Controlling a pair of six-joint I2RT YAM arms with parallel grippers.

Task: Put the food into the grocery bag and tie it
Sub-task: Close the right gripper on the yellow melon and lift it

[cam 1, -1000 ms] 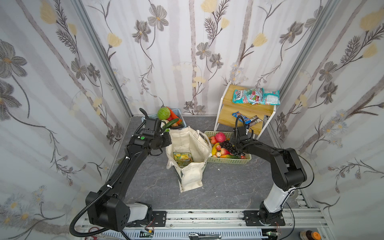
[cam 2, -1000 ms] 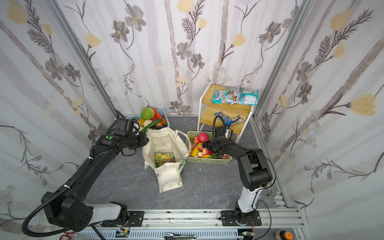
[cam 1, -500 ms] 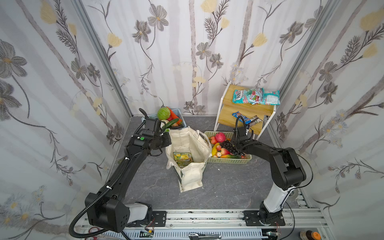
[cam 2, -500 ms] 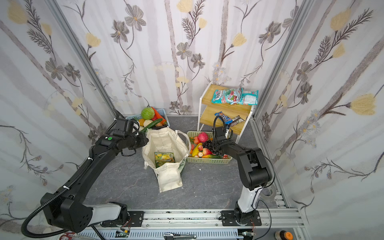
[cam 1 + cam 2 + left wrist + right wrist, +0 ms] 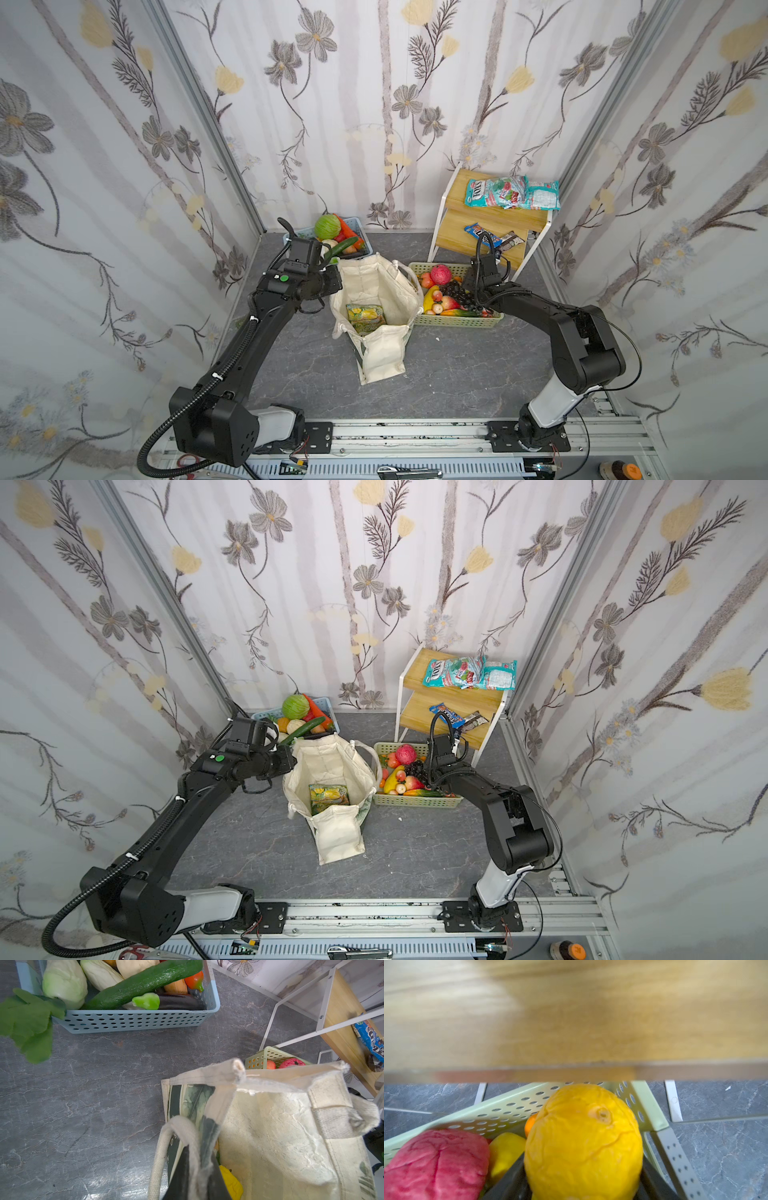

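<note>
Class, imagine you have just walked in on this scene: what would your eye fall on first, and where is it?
A cream canvas tote bag stands open mid-floor, a green-and-yellow snack packet at its bottom, and the left hand pinches its rim. At the pale green plastic basket, the right hand grips a wrinkled yellow plastic fruit.
</note>
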